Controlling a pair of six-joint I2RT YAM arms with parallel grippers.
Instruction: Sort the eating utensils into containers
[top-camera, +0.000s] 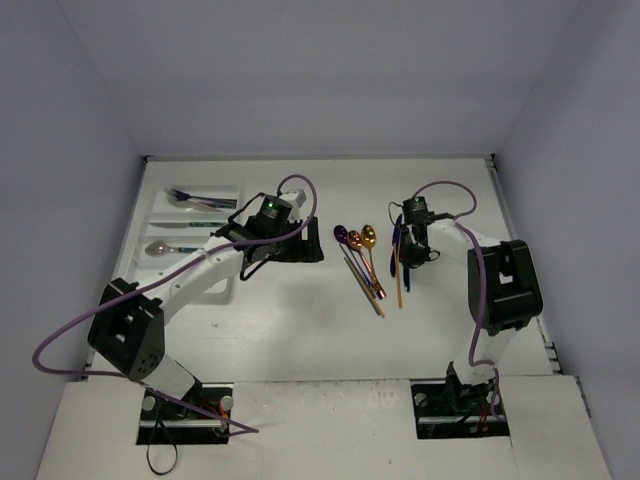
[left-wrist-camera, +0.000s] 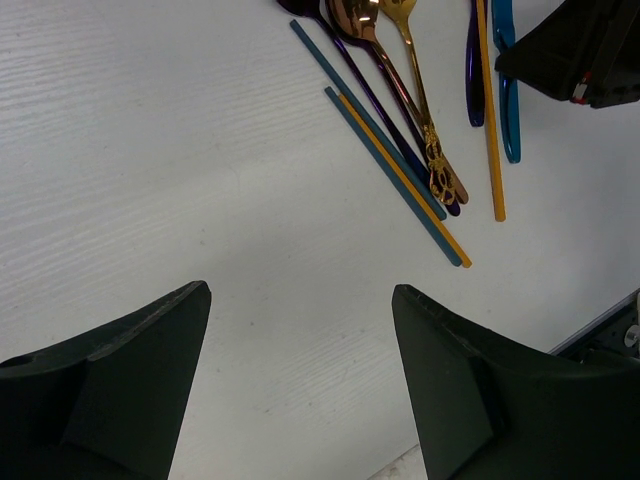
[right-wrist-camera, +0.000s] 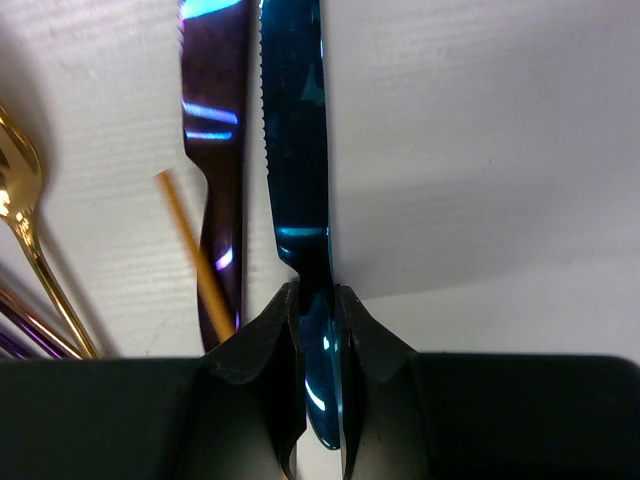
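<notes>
Two arms are bolted at the near edge of a white counter (top-camera: 300, 330).

Right arm (top-camera: 505, 285): the right jaws are clamped on the handle of a blue serrated metal knife (right-wrist-camera: 295, 150). The knife is held edge-on between the two black pads (right-wrist-camera: 265, 345), and its blade runs out ahead of the wrist. Whether the knife is clear of the counter cannot be told. Just beside it, to the left in the wrist view, a purple metal knife (right-wrist-camera: 215, 130) lies parallel on the counter. A slim orange stick (right-wrist-camera: 190, 240) is angled against the purple knife's handle.

Left arm (top-camera: 180, 285): the left jaws stand apart with nothing between them. They hang over bare counter between the tray and the loose utensils.

Loose utensils lie at mid-counter, left of the right arm:
- a gold metal spoon (left-wrist-camera: 415, 80)
- a rose-gold metal spoon (left-wrist-camera: 355, 15)
- a purple metal spoon (left-wrist-camera: 375, 100)

Their bowls point toward the far edge and their handles converge toward the near side. Two teal sticks (left-wrist-camera: 365, 105) and a second orange stick (left-wrist-camera: 410, 185) lie alongside them.

A white plastic cutlery tray (top-camera: 228, 192) sits at the far left of the counter, partly covered by the left arm. Its long compartments hold a silver spoon (top-camera: 158, 248) nearest, a teal-handled utensil (top-camera: 195, 225) in the middle, and a dark fork (top-camera: 190, 197) farthest.
</notes>
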